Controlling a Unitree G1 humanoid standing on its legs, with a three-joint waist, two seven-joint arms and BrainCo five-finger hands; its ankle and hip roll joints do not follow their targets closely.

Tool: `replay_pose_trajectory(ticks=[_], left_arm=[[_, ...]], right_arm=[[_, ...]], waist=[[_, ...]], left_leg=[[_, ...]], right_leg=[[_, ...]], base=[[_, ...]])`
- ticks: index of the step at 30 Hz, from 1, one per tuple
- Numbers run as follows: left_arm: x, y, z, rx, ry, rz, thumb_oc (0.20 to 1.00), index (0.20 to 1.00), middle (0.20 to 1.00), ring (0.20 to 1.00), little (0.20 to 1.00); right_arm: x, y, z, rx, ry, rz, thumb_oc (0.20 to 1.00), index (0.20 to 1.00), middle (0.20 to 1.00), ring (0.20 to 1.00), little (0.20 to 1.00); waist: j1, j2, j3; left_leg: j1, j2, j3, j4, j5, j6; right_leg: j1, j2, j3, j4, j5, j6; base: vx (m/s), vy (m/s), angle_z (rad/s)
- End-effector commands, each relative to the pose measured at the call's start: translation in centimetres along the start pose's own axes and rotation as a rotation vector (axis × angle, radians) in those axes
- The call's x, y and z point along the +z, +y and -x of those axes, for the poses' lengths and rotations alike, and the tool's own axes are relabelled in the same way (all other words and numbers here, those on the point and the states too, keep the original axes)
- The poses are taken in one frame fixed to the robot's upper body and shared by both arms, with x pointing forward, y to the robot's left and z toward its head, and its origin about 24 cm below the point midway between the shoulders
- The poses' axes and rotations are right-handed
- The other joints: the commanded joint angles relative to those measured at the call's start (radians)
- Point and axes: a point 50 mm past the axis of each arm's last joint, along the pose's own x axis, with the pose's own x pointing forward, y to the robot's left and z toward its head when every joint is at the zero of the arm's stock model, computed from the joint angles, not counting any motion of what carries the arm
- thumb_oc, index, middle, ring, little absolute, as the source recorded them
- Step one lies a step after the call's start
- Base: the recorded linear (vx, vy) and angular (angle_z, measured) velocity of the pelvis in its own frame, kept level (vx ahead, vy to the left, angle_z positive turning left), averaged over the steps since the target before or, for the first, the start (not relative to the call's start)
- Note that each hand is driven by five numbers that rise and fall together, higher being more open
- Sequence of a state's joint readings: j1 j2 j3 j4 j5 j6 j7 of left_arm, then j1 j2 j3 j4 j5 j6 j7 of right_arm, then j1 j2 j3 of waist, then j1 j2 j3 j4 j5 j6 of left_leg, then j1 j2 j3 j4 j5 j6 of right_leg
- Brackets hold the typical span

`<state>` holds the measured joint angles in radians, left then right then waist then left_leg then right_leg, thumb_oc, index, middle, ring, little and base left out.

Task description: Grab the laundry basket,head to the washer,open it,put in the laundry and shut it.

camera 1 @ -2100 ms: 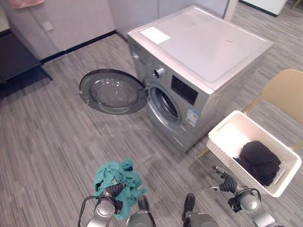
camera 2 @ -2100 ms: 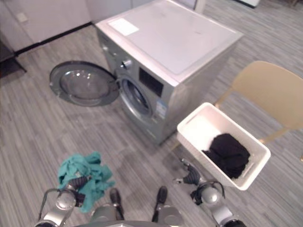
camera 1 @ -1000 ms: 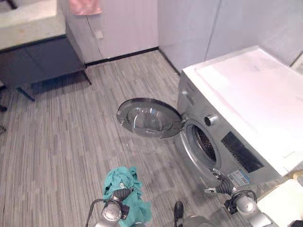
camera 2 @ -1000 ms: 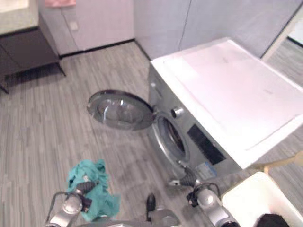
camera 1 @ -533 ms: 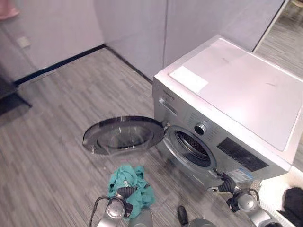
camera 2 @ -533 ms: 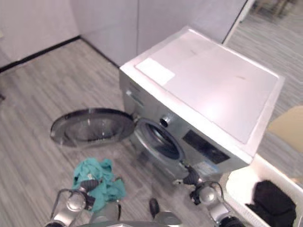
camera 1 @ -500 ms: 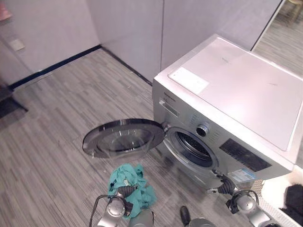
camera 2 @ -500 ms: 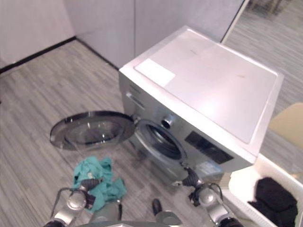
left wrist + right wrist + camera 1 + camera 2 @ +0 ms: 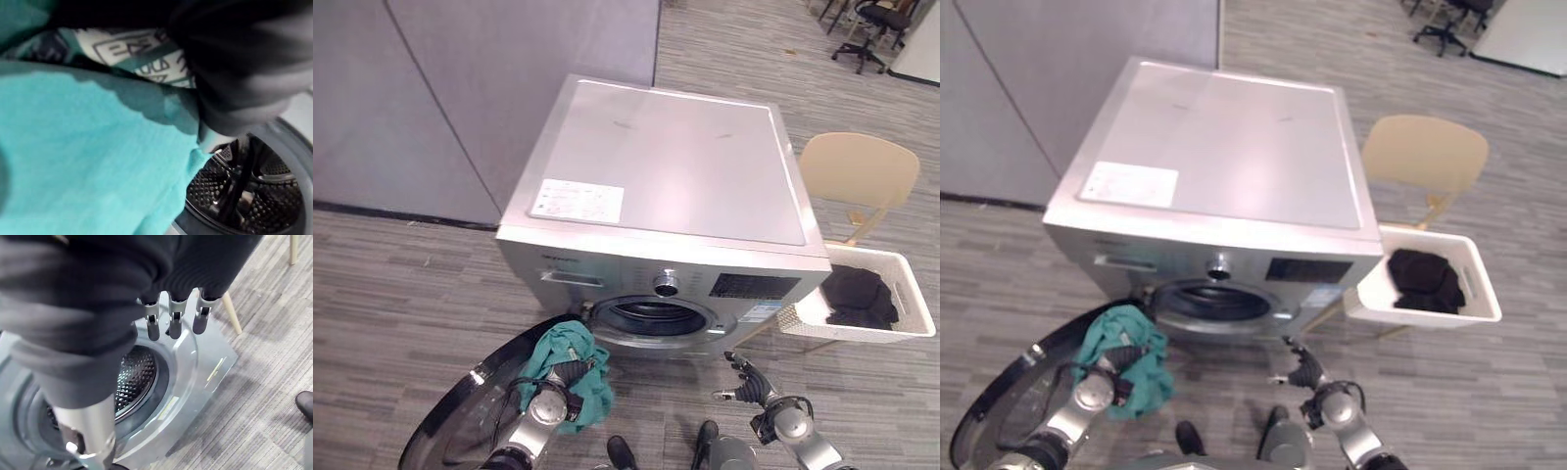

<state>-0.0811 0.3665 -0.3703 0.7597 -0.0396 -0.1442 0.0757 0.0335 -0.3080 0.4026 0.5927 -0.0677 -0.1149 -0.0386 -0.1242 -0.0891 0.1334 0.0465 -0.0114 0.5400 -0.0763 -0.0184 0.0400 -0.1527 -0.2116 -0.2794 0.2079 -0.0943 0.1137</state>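
Note:
The silver washer (image 9: 656,157) faces me with its round door (image 9: 475,416) swung open at the lower left. Its dark drum opening (image 9: 654,318) is uncovered. My left hand (image 9: 564,378) is shut on a bunched teal garment (image 9: 570,354), held just left of the opening and level with it. In the left wrist view the teal garment (image 9: 73,147) hangs right beside the perforated drum (image 9: 244,196). My right hand (image 9: 751,389) hovers open and holds nothing, low in front of the washer's right side; its fingers (image 9: 175,316) are relaxed before the drum (image 9: 132,377).
A white laundry basket (image 9: 862,333) with a black garment (image 9: 857,294) in it sits to the washer's right. A tan chair (image 9: 857,171) stands behind the basket. A grey partition wall (image 9: 460,88) runs behind the washer on the left. Grey striped floor lies all around.
The camera has swung round, so the washer now faces me squarely, with the basket at its right. My left hand with the teal garment is nearer the drum opening.

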Motion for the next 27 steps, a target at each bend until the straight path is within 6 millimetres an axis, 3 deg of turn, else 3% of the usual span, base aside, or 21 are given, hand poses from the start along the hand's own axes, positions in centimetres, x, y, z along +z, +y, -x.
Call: replay_pose_trajectory(ticks=[1, 2, 3, 8, 13, 20, 21, 23, 24, 27], left_arm=[[3.1, -1.1, -1.1, -0.087, -0.12, -0.016, 0.2, 0.2, 0.2, 0.2, 0.2], [4.2, -1.7, -1.3, -0.17, -0.166, -0.143, 0.2, 0.2, 0.2, 0.2, 0.2], [4.2, -1.7, -1.4, -0.171, -0.167, -0.144, 0.2, 0.2, 0.2, 0.2, 0.2], [7.0, -2.4, -2.8, -0.307, -0.223, -0.594, 0.2, 0.2, 0.2, 0.2, 0.2], [6.8, -1.9, -3.6, -0.261, -0.181, -0.692, 0.2, 0.2, 0.2, 0.2, 0.2], [7.1, 2.0, -4.4, -0.067, -0.13, -0.732, 0.2, 0.2, 0.2, 0.2, 0.2], [8.2, 3.8, -4.5, 0.017, -0.153, -0.75, 0.2, 0.2, 0.2, 0.2, 0.2], [8.9, 4.6, -4.4, 0.058, -0.175, -0.747, 0.2, 0.2, 0.2, 0.2, 0.2], [9.8, 5.8, -4.3, 0.12, -0.206, -0.736, 0.2, 0.2, 0.2, 0.2, 0.2], [13.5, 8.6, -3.2, 0.3, -0.372, -0.645, 0.2, 0.2, 0.2, 0.2, 0.2]], right_arm=[[1.6, -3.3, -0.4, -0.039, -0.074, 0.061, 1.0, 1.0, 1.0, 1.0, 1.0], [2.0, -3.9, -0.4, -0.03, -0.092, 0.083, 1.0, 1.0, 1.0, 1.0, 1.0], [2.0, -3.9, -0.4, -0.031, -0.092, 0.083, 1.0, 1.0, 1.0, 1.0, 1.0], [3.4, -6.7, -0.2, -0.035, -0.139, 0.201, 1.0, 1.0, 1.0, 1.0, 1.0], [5.6, -8.1, -0.8, -0.06, -0.193, 0.252, 1.0, 1.0, 1.0, 1.0, 1.0], [7.1, -8.7, -1.7, -0.111, -0.237, 0.209, 1.0, 1.0, 1.0, 1.0, 1.0], [8.0, -8.9, -1.9, -0.132, -0.27, 0.196, 1.0, 1.0, 1.0, 1.0, 1.0], [8.4, -9.0, -1.8, -0.142, -0.289, 0.187, 1.0, 1.0, 1.0, 1.0, 1.0], [8.8, -8.9, -1.7, -0.152, -0.313, 0.174, 1.0, 1.0, 1.0, 1.0, 1.0], [10.4, -9.1, -1.3, -0.196, -0.402, 0.137, 1.0, 1.0, 1.0, 1.0, 1.0]], waist=[[-0.002, 0.053, 0.023], [-0.025, 0.074, 0.026], [-0.023, 0.075, 0.027], [-0.081, 0.103, 0.081], [-0.039, 0.093, 0.138], [-0.016, 0.073, 0.21], [-0.005, 0.067, 0.233], [0.0, 0.066, 0.236], [0.009, 0.065, 0.243], [0.03, 0.06, 0.255]], left_leg=[[-0.023, 0.075, -0.122, 0.099, -0.089, -0.054], [-0.027, 0.081, -0.108, 0.098, -0.086, -0.061], [-0.027, 0.082, -0.106, 0.098, -0.087, -0.061], [-0.088, 0.146, -0.102, 0.205, -0.092, -0.097], [-0.218, 0.127, -0.299, 0.226, -0.049, -0.109], [-0.377, 0.13, -0.322, 0.35, -0.068, -0.078], [-0.437, 0.131, -0.321, 0.405, -0.086, -0.066], [-0.466, 0.131, -0.323, 0.433, -0.094, -0.063], [-0.487, 0.131, -0.335, 0.472, -0.132, -0.068], [-0.597, 0.144, -0.352, 0.591, -0.167, -0.065]], right_leg=[[0.036, 0.059, 0.077, -0.014, -0.011, 0.011], [0.035, 0.084, 0.111, -0.051, -0.011, 0.01], [0.035, 0.085, 0.112, -0.053, -0.01, 0.01], [0.012, 0.134, 0.18, -0.081, -0.018, -0.011], [-0.061, 0.163, 0.225, -0.047, -0.008, -0.026], [-0.244, 0.13, 0.231, 0.14, -0.028, -0.036], [-0.306, 0.117, 0.225, 0.197, -0.042, -0.042], [-0.332, 0.11, 0.218, 0.222, -0.049, -0.044], [-0.347, 0.103, 0.219, 0.259, -0.081, -0.039], [-0.449, 0.082, 0.203, 0.375, -0.119, -0.049]], base=[[-0.05, -0.091, -0.53], [-0.05, -0.079, -0.68], [-0.04, -0.065, -0.9], [-0.05, -0.075, -0.34], [-0.12, -0.03, -0.63], [-0.1, 0.054, -0.26], [-0.13, 0.044, 0.31], [-0.05, 0.01, 0.23], [0.0, -0.027, 0.15], [-0.08, -0.063, 0.32]])
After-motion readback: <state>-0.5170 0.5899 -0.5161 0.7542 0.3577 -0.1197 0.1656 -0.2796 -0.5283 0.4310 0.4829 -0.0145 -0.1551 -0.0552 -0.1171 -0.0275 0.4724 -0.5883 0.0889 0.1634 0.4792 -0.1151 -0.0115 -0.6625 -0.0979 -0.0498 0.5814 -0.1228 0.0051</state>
